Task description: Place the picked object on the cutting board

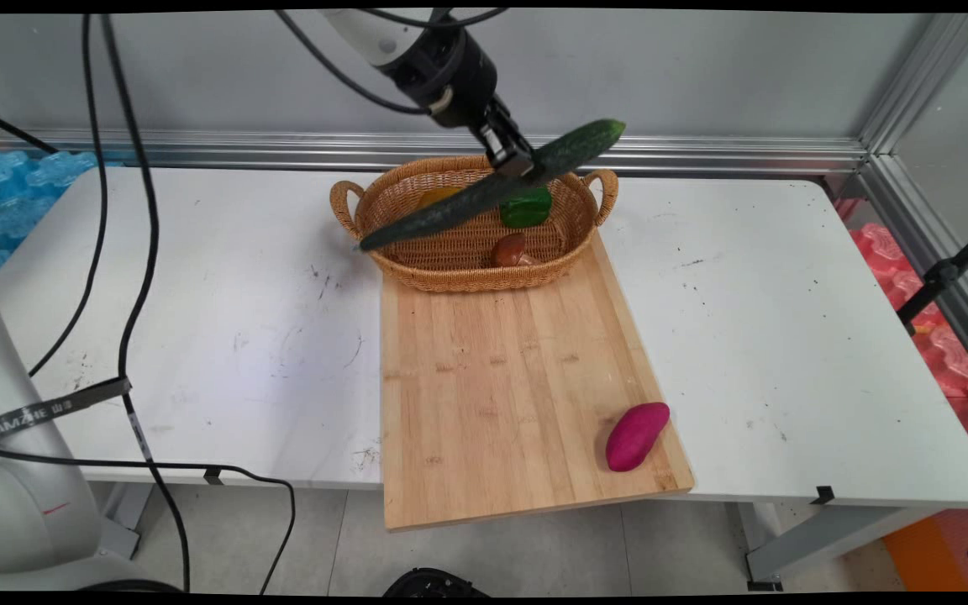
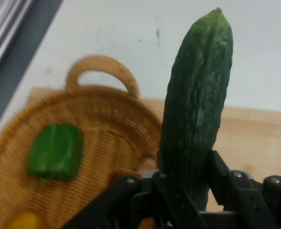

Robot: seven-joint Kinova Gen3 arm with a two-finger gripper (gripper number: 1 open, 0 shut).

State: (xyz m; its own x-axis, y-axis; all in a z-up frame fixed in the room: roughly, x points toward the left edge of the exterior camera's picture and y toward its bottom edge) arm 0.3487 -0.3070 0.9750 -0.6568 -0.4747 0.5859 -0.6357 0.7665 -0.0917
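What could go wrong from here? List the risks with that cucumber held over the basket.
1. The gripper clamps the long cucumber off its middle, so it hangs tilted; it may pivot or slip out.
2. Its low end sits near the basket rim; a sideways move might catch the rim and drag the basket across the cutting board.
3. If dropped, it would likely land on the green pepper and the brown item inside.

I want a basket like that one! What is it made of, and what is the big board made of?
The basket looks like woven wicker or rattan: tan strands criss-cross in its wall and handles. The board looks like pale, smooth wood, perhaps bamboo, joined from long strips with visible grain.
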